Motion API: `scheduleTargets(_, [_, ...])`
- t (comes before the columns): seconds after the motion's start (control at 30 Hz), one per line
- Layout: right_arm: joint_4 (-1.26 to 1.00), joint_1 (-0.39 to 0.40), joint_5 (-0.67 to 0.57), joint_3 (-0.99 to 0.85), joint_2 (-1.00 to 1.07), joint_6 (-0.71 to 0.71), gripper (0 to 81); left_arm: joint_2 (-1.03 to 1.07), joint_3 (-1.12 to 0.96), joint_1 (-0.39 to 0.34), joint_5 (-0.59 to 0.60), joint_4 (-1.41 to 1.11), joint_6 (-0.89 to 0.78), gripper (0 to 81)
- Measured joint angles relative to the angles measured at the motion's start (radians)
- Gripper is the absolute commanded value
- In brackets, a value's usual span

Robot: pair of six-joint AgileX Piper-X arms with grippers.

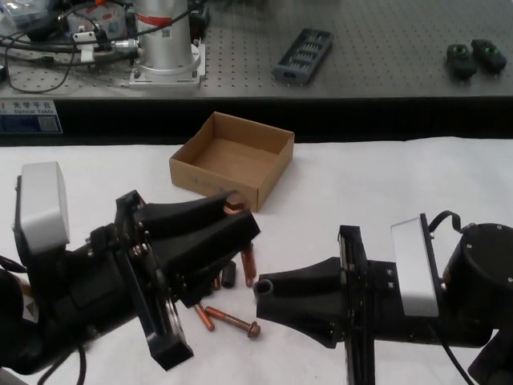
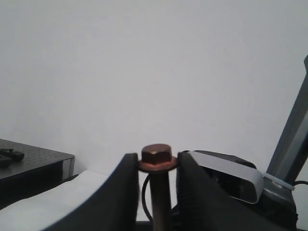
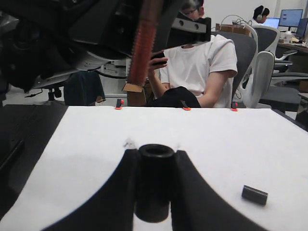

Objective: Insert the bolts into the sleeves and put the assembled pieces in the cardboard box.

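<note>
The left end effector point(image 2: 157, 166) is clenched on 1 copper bolt point(image 2: 156, 153), its head sitting just past the fingertips and its shank hanging over the worktop point(image 1: 361, 184). Below it, loose bolts point(image 1: 232, 319) and a spare sleeve point(image 1: 230, 275) lie on the white cover. The right end effector point(image 3: 154, 155) grips 1 black sleeve point(image 3: 154, 183), near the bolt's threaded end but apart from it. The cardboard box point(image 1: 210, 178) stands open behind them.

A copper-coloured hex-head bolt point(image 2: 156, 156) hangs head-up in the left gripper point(image 2: 155, 162); a black tubular sleeve point(image 3: 154, 185) stands upright in the right gripper point(image 3: 155, 153). Loose bolts point(image 1: 232, 321) lie before the open brown cardboard box point(image 1: 212, 180) near the bench's point(image 1: 385, 176) far edge.
</note>
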Motion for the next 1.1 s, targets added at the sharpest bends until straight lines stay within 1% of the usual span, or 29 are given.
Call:
scheduleTargets(0.17, [-0.005, 0.018, -0.009, -0.004, 0.000, 0.000, 6.0, 0.000, 0.000, -0.026, -0.003, 0.000, 0.026, 0.6])
scheduleTargets(0.3, [-0.009, 0.020, -0.019, -0.005, 0.000, 0.000, 6.0, 0.000, 0.000, -0.025, -0.003, 0.000, 0.030, 0.6])
scheduleTargets(0.57, [-0.012, 0.020, -0.031, -0.005, 0.000, 0.000, 6.0, 0.065, 0.000, -0.025, -0.003, 0.003, 0.035, 0.6])
scheduleTargets(1.1, [-0.012, 0.018, -0.031, -0.005, 0.000, 0.000, 6.0, 0.066, 0.000, -0.025, 0.003, 0.002, 0.036, 0.6])
